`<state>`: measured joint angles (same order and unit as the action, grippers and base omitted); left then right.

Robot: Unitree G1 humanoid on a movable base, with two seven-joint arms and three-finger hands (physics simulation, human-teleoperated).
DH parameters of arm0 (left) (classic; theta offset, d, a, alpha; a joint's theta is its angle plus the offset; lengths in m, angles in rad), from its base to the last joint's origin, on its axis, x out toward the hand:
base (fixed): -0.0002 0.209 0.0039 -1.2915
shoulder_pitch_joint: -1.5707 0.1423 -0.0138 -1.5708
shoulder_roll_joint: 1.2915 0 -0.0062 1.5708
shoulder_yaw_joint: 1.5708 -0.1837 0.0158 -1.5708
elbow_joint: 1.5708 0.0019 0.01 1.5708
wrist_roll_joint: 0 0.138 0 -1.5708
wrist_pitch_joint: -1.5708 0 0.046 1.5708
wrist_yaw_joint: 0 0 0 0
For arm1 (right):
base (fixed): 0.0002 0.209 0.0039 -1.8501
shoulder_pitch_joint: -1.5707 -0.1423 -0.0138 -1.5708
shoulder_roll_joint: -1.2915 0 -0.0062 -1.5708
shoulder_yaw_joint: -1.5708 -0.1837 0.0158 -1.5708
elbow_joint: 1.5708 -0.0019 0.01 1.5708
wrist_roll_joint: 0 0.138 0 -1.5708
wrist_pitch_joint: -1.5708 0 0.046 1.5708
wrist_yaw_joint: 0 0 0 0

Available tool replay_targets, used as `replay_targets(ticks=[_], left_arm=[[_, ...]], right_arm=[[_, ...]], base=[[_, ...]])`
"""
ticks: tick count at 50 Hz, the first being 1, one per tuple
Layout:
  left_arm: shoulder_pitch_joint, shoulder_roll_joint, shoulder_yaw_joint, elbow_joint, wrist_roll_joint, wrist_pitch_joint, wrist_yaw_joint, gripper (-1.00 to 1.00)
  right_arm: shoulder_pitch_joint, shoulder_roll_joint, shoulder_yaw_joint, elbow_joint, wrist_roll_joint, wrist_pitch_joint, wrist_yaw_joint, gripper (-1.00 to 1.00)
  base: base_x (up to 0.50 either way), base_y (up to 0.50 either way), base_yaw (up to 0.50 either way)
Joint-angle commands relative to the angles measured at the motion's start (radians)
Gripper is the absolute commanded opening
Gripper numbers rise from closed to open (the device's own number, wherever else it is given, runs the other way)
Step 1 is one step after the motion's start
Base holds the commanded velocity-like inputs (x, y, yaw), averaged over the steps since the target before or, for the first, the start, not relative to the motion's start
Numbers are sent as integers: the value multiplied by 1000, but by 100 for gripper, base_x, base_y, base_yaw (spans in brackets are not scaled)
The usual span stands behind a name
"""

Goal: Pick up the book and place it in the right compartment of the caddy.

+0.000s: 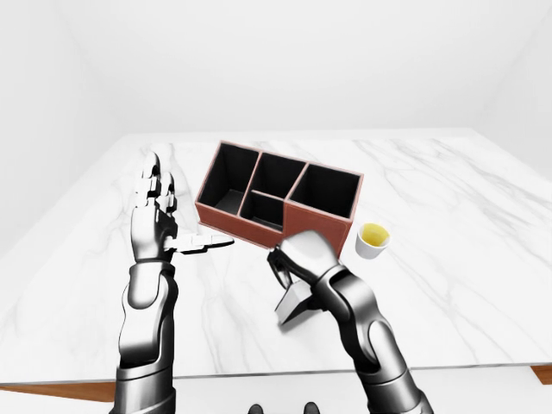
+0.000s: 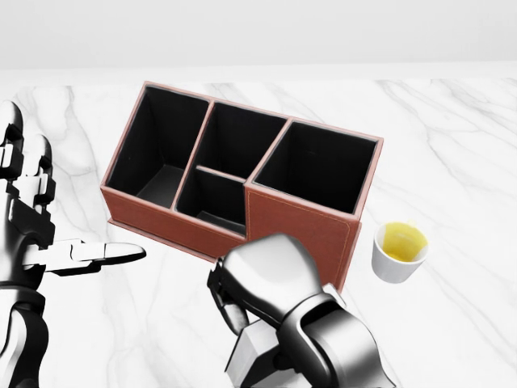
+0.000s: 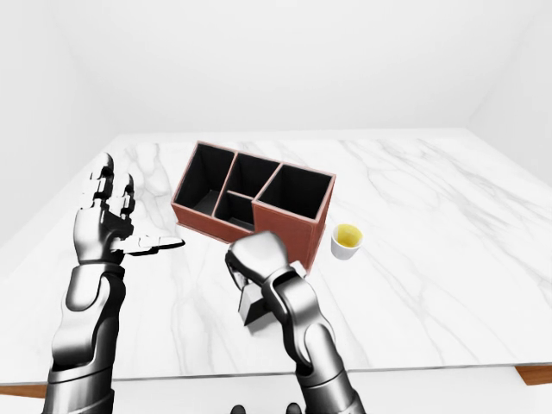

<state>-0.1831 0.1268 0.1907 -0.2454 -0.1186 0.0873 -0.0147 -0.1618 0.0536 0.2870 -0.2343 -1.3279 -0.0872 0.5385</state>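
Note:
A reddish-brown caddy [image 2: 299,233] with black compartments stands on the white marble table [image 1: 457,276]. Its right compartment [image 2: 319,166] is empty. My right hand [image 2: 230,301] is curled shut on a grey-white book [image 1: 291,305], which stands tilted on the table just below the caddy's right end. The hand hides most of the book. My left hand [image 1: 181,217] is open and empty, fingers pointing up, to the left of the caddy.
A small white cup [image 2: 399,251] with yellow contents stands on the table right of the caddy, close to its right wall. The table's near edge [image 1: 259,376] runs along the bottom of the left-eye view.

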Motion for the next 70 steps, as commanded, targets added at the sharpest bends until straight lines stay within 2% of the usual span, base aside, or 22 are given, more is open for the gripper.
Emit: replay_targets(ticks=[1, 8, 23, 25, 29, 37, 41, 49, 54, 70], left_arm=[[-2, 1, 1, 3, 4, 0, 3, 100], [-4, 2, 3, 2, 2, 0, 5, 100], [-5, 4, 2, 2, 6, 0, 5, 100], [-5, 4, 2, 2, 6, 0, 5, 100], [-6, 4, 3, 3, 8, 0, 6, 100], [-8, 5, 4, 5, 9, 0, 8, 100], [-8, 5, 4, 4, 9, 0, 9, 100], [-8, 5, 4, 1, 5, 0, 9, 100], [-9, 5, 5, -1, 3, 0, 10, 100], [4, -2, -2, -33, -7, 0, -10, 100]], right_arm=[[-14, 25, 3, -196, 10, 0, 96, -100], [-46, 43, 0, -270, 11, 0, 158, -100], [-191, 76, -47, -381, 30, 0, 160, -100], [-213, 79, -54, -399, 33, 5, 160, -100], [-279, 83, -76, -434, 37, 35, 160, -100], [-338, 72, -98, -434, 43, 63, 160, -100], [-412, 71, -119, -435, 45, 94, 160, -100], [-553, 37, -166, -385, 67, 151, 160, -100], [-633, 3, -189, -339, 79, 173, 160, -100], [-828, -118, -258, -112, 144, 174, 160, -100]], base=[[0, 0, 0], [0, 0, 0], [0, 0, 0], [0, 0, 0], [0, 0, 0], [0, 0, 0], [0, 0, 0], [0, 0, 0], [0, 0, 0], [0, 0, 0]])
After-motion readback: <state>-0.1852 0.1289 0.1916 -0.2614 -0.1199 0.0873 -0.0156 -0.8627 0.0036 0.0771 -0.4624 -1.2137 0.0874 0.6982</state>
